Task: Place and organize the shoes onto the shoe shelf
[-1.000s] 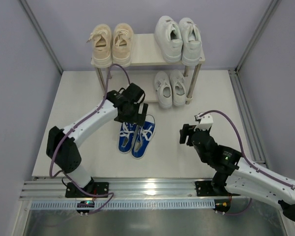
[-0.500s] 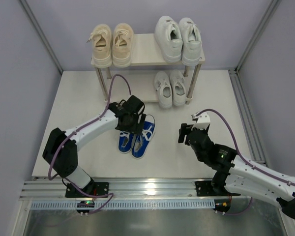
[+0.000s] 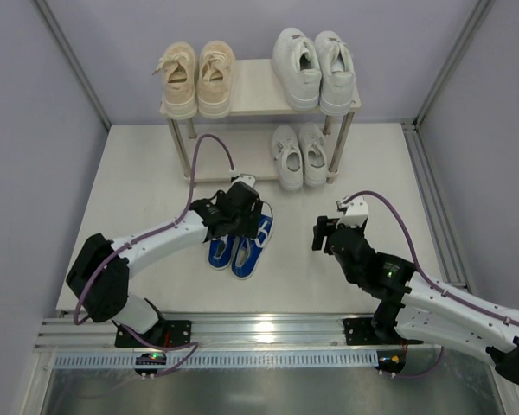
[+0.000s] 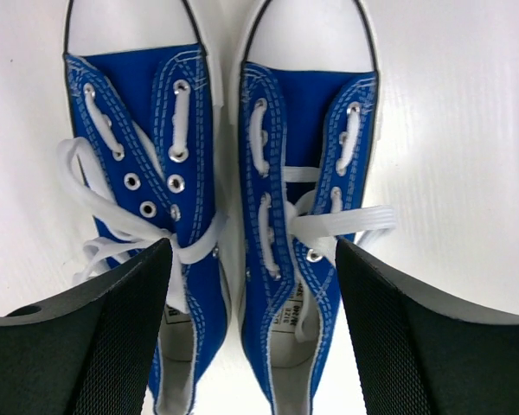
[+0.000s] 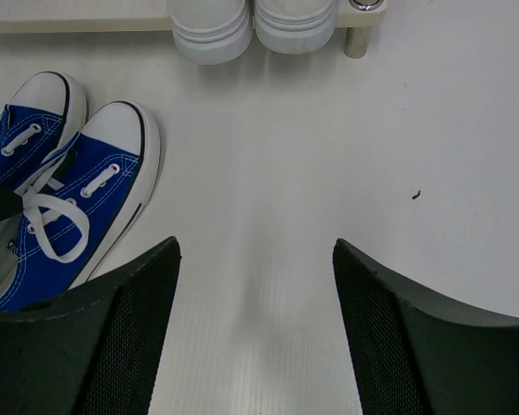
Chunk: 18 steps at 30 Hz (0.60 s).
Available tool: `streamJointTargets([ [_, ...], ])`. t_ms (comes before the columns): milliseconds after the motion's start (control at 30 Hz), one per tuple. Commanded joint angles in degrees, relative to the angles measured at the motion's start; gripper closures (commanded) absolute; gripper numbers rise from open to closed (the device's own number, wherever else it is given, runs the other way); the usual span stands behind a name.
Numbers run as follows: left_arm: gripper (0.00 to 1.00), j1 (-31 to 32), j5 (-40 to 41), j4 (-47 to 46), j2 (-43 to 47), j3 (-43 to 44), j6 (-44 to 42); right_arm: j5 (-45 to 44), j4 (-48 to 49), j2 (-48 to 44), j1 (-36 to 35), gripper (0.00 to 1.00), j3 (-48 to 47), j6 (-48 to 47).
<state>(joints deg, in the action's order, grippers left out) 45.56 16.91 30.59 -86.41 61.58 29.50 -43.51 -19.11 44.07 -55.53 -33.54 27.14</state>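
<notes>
**Blue sneakers (image 3: 240, 245) (image 4: 186, 164) lying in front of the shoe shelf (image 3: 255, 88)**

The pair is sitting side by side on the table, toes pointing toward the shelf. The left gripper (image 3: 239, 226) (image 4: 251, 255) is hanging over both shoes, jaws spread wide and gripping nothing. The right gripper (image 3: 322, 235) (image 5: 255, 251), off to the pair's right, is gaping wide and empty too.

The blue shoes (image 4: 311, 112) look matt, probably canvas.

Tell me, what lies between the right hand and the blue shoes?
Just bare table separates the right hand and the blue shoes, seen in the top view.
</notes>
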Motion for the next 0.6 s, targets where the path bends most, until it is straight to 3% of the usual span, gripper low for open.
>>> streamJointTargets([
  [0, 0.24, 1.9, 4.53, -4.49, -0.07, 1.35, 0.3, -1.23, 1.98, -0.13, -0.37, 0.27, -1.35, 0.02],
  [167, 0.25, 1.99, 9.11, -2.11, -2.36, 2.75, 1.44, -1.84, 1.19, -1.62, -0.37, 0.26, -0.48, 0.29],
  [333, 0.25, 2.08, 9.02, -3.96, 0.54, 2.05, 0.74, -2.11, 0.57, -2.06, -0.37, 0.27, -0.47, 0.38],
  [567, 0.25, 2.08, 5.86, -1.67, -4.29, 2.76, 0.82, -2.02, 0.57, -1.54, -0.37, 0.26, -0.56, 0.73],
])
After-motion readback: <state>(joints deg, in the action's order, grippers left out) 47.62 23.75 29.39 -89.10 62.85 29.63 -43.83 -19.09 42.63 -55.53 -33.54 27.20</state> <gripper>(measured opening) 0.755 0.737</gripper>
